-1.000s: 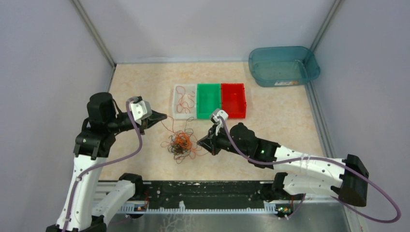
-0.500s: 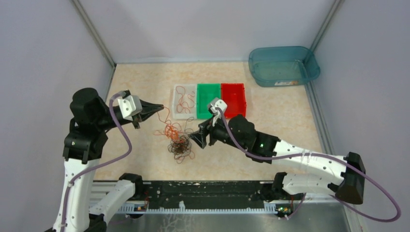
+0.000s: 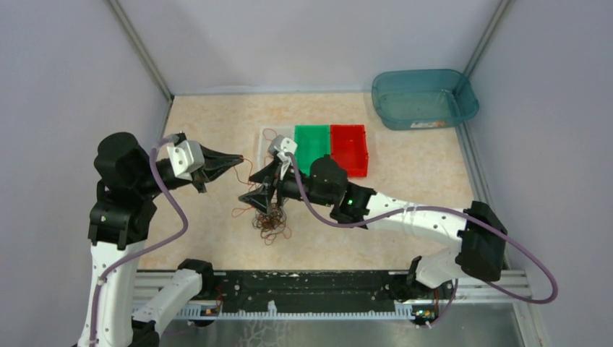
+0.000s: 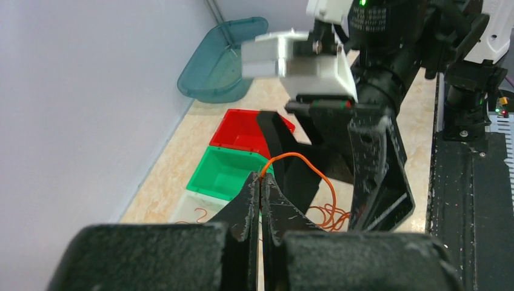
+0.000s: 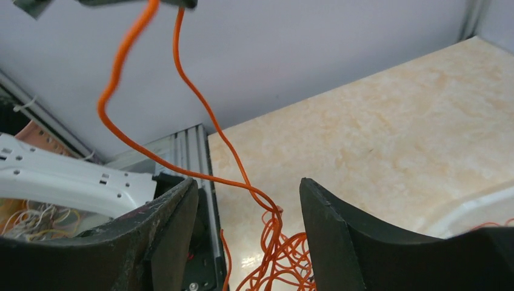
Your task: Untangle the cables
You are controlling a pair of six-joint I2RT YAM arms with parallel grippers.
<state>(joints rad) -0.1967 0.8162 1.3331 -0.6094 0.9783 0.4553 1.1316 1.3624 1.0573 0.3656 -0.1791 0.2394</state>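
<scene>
The cables (image 3: 268, 219) lie in a tangled heap of thin orange and dark strands on the beige table. My left gripper (image 3: 239, 157) is shut on one orange strand (image 4: 301, 157) and holds it raised to the left of the heap. In the left wrist view the strand arcs out from the closed tips (image 4: 260, 179). My right gripper (image 3: 252, 189) hangs open high above the heap. In the right wrist view that slack orange strand (image 5: 200, 107) runs down between its spread fingers (image 5: 246, 182) into the orange loops (image 5: 280, 251).
Behind the heap stand three small bins in a row: white (image 3: 265, 171) with a loose orange cable in it, green (image 3: 312, 149), red (image 3: 349, 149). A teal tub (image 3: 423, 97) sits at the back right. Grey walls enclose the table.
My right gripper has opened and swung left from the heap's right side to over the raised strand. My left gripper has risen, pulling the orange strand up.
</scene>
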